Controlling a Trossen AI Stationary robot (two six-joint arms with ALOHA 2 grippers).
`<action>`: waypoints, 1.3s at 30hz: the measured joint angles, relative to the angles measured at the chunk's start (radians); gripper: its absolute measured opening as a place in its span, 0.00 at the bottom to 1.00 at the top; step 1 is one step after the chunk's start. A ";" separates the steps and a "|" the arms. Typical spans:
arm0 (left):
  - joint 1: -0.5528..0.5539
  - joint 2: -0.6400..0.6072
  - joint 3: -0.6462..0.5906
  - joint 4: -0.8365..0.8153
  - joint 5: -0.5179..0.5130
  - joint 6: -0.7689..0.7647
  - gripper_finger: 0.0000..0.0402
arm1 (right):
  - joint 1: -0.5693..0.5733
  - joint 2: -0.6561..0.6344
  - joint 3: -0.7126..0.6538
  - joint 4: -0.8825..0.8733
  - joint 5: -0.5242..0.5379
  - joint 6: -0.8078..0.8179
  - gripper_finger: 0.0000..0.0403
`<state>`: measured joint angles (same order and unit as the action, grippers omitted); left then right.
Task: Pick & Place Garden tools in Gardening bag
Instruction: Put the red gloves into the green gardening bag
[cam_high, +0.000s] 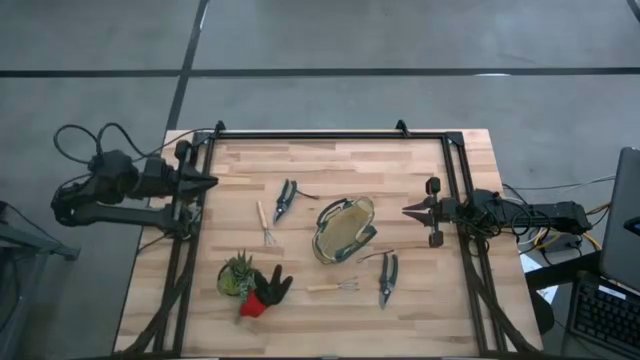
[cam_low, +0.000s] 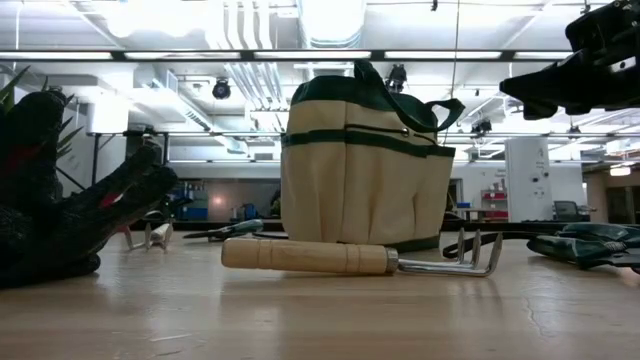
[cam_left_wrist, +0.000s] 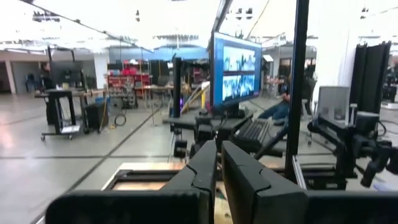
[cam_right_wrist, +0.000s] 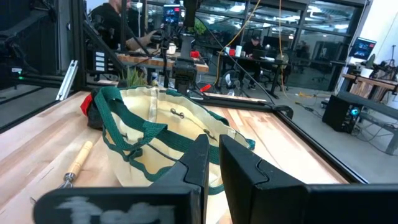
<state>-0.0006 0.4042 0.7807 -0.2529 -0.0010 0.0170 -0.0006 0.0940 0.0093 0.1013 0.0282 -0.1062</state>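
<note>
Sitting upright near the table's middle: gardening bag (cam_high: 345, 229), mouth open, nothing visibly inside yet. Lying scattered around the bag: one pruning shears (cam_high: 285, 199) and a pronged tool (cam_high: 266, 222) toward the left arm, a second shears (cam_high: 387, 279) and second pronged tool (cam_high: 333, 288) nearer the front edge, glove (cam_high: 264, 293) leaning against the succulent (cam_high: 237, 274). Clear of the bag at opposite table edges: left gripper (cam_high: 207, 181), moving in high over the table, and right gripper (cam_high: 412, 211), waiting, both pinched nearly closed on nothing. Risking, probably, a snag on the bag's loop handles, or tipping the soft bag or knocking the succulent when reaching for the glove. Remaining unclear: bag interior, shears' blades locked or loose.
</note>
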 joint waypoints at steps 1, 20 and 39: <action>0.000 0.000 0.000 0.013 0.000 0.000 0.08 | 0.000 0.000 0.000 0.000 0.000 -0.001 0.08; -0.011 0.313 -0.036 0.297 0.263 -0.361 0.08 | 0.000 0.000 0.000 0.000 0.000 0.001 0.08; -0.130 0.570 -0.008 -0.066 0.096 -0.357 0.23 | 0.000 0.000 0.000 0.000 -0.001 -0.001 0.08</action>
<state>-0.1307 0.9745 0.7725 -0.3185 0.0948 -0.3395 -0.0006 0.0944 0.0093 0.1017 0.0273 -0.1074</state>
